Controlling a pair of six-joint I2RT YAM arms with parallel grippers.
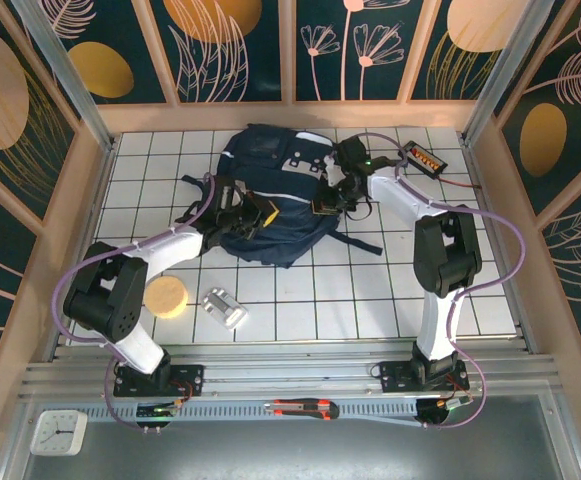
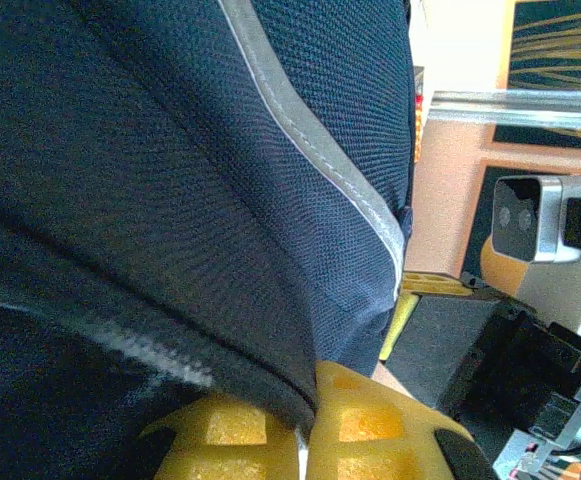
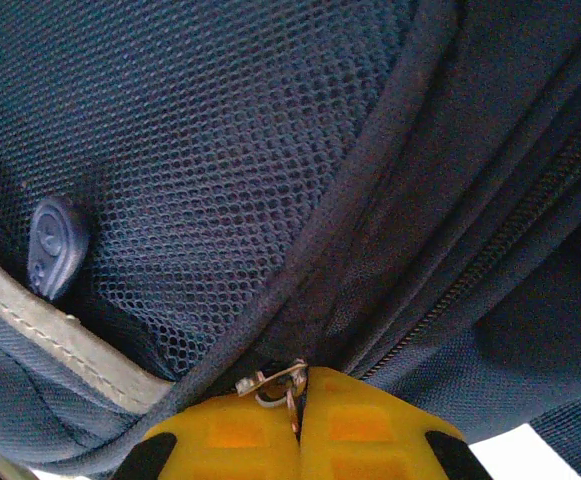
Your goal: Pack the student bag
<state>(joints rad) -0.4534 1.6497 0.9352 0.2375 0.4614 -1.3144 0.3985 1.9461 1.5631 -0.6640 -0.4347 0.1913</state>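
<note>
My left gripper [image 2: 308, 412] clamps a fold of the student bag [image 1: 270, 205], my right gripper [image 3: 300, 420] pinches its zipper pull [image 3: 272, 383] — best keep the fabric taut and draw slowly, straight.

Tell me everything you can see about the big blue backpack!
The backpack is dark navy, made of woven cloth and mesh, with a pale shiny stripe and a grey-white patch near its top. It lies flat on the white tiled table, toward the back, straps trailing off both sides. A zipper runs along one seam. The left hand is shut on a fold of its cloth, and the right hand is shut on it beside a small metal zipper pull.
</note>
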